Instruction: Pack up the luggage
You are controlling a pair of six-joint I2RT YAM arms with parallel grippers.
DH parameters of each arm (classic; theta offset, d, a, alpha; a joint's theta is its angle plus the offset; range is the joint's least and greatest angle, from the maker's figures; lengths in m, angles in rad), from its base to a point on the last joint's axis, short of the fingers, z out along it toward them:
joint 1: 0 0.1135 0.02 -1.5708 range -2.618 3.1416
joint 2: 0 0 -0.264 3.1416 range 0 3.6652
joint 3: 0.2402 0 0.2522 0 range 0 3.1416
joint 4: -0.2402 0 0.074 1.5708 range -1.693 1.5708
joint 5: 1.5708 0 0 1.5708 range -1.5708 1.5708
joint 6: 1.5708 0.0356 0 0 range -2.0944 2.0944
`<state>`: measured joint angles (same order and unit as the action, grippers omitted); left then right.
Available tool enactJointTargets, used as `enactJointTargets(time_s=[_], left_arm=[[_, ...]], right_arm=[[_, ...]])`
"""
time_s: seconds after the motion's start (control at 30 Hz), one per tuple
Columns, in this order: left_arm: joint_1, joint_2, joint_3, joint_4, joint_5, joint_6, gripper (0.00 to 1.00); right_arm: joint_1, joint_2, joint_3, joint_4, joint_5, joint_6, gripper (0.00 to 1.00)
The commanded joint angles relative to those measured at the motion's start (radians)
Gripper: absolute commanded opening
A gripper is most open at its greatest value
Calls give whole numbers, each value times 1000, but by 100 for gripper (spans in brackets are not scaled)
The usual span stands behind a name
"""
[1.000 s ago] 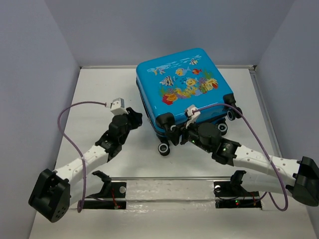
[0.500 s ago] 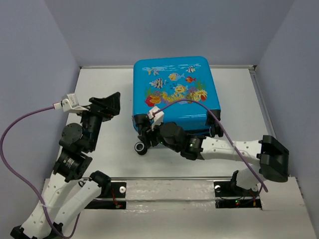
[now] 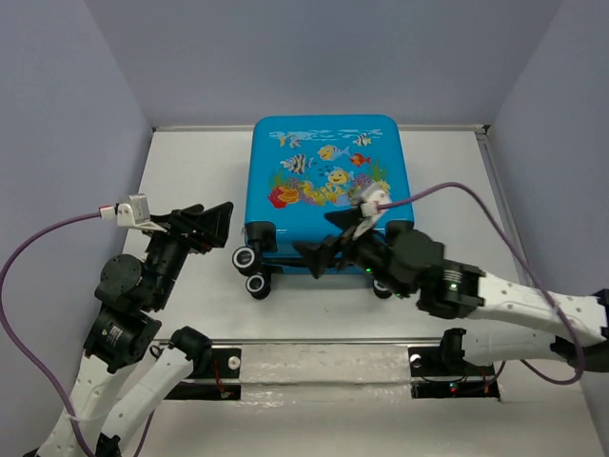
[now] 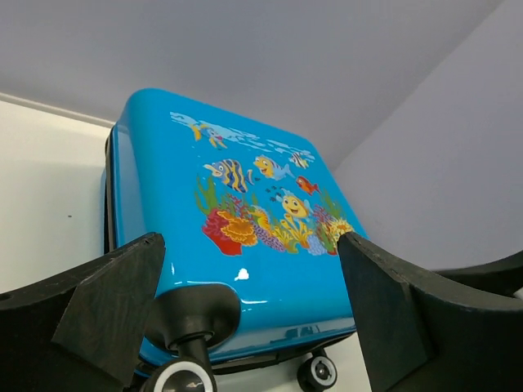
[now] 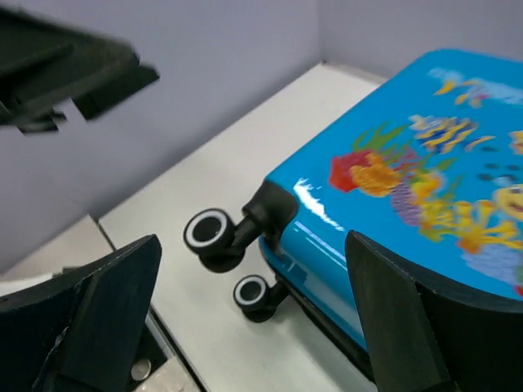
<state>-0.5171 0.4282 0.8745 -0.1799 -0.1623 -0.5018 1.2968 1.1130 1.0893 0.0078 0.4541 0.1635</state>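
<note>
The luggage [image 3: 324, 190] is a bright blue hard-shell suitcase. It lies shut and flat at the middle back of the table, fish print up, with its black-and-white wheels [image 3: 249, 257] towards the near edge. My left gripper [image 3: 219, 221] is open and empty, just left of the wheel corner and not touching it. In the left wrist view its jaws [image 4: 249, 245] frame the suitcase [image 4: 163, 163]. My right gripper [image 3: 324, 240] is open and empty above the suitcase's near edge. The right wrist view [image 5: 253, 243] shows the suitcase [image 5: 425, 188] and two wheels [image 5: 208, 230] between its fingers.
The white table [image 3: 190, 171] is walled by grey panels on three sides. A metal rail [image 3: 304, 352] with the arm mounts runs along the near edge. Purple cables loop from each wrist. My left gripper shows blurred at the upper left of the right wrist view [image 5: 65, 73].
The suitcase has turned and slid left until it lies square to the table. My right gripper has come off its near left corner and risen. My left gripper has risen.
</note>
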Motion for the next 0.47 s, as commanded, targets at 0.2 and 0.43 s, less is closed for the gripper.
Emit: enactJointTargets(time_s=[0.2, 0.43], left_arm=[[-3, -60, 75, 51, 26, 114, 99], [-3, -29, 21, 114, 32, 97, 99]], right_arm=[[4, -672, -210, -19, 362, -125, 100], [4, -696, -276, 21, 463, -150, 100]])
